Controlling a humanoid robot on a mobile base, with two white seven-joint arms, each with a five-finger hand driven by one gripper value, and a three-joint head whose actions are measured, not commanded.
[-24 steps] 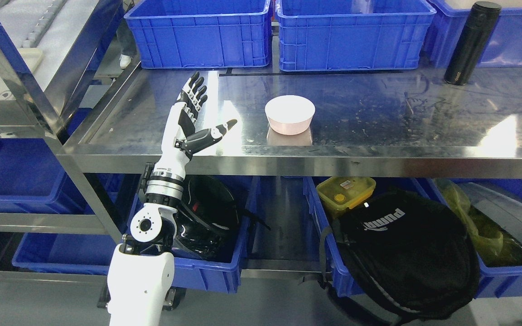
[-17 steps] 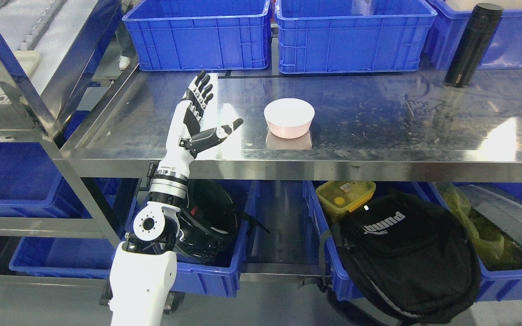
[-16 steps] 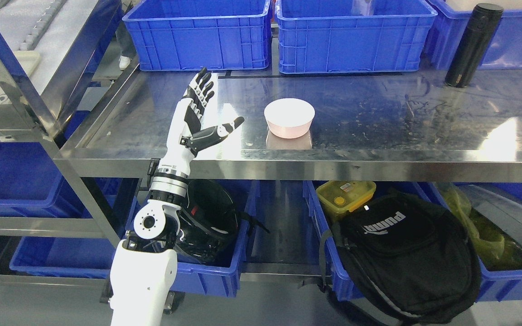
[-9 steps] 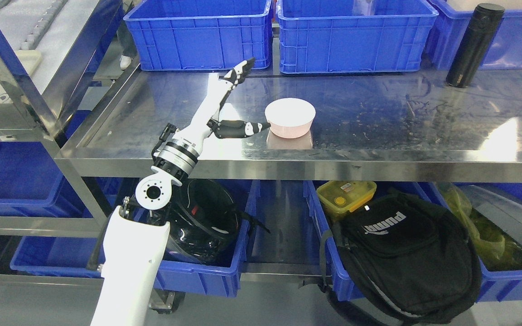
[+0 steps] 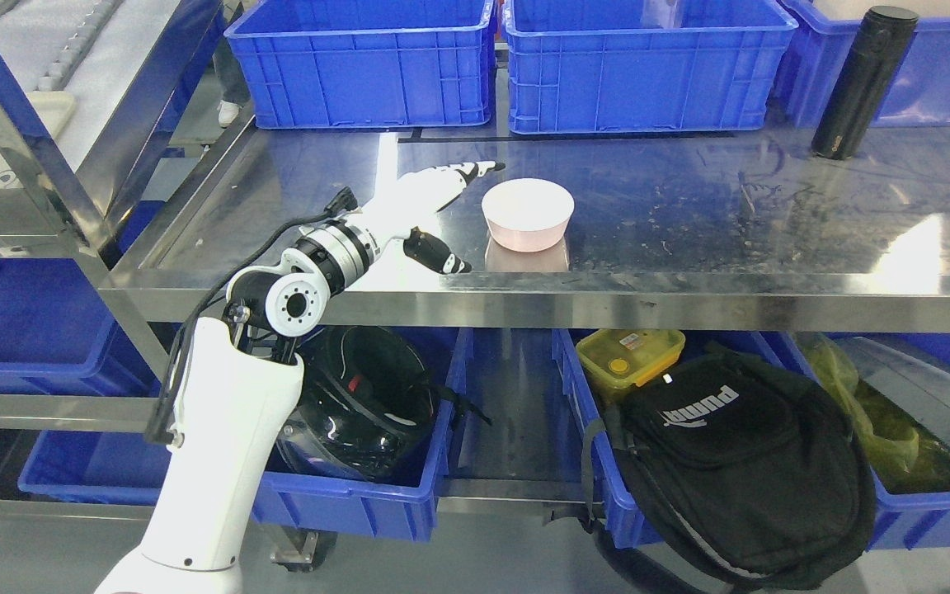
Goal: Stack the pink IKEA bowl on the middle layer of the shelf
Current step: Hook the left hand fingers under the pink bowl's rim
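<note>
Reaching beside the pink bowl (image 5: 527, 213), left hand (image 5: 430, 206) fingers spread, holding nothing

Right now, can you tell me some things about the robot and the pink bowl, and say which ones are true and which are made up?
1. The pink bowl stands on the shiny metal shelf. True.
2. The left hand is holding the bowl up in the air. False: the hand is open beside the bowl, on its left, and the bowl rests on the shelf.
3. A tall black bottle stands far to the right of the bowl. True.
4. The bowl sits inside a blue bin. False: the blue bins are behind it, and the bowl is out on the bare metal.
5. A black backpack lies on the layer below the bowl. True.
</note>
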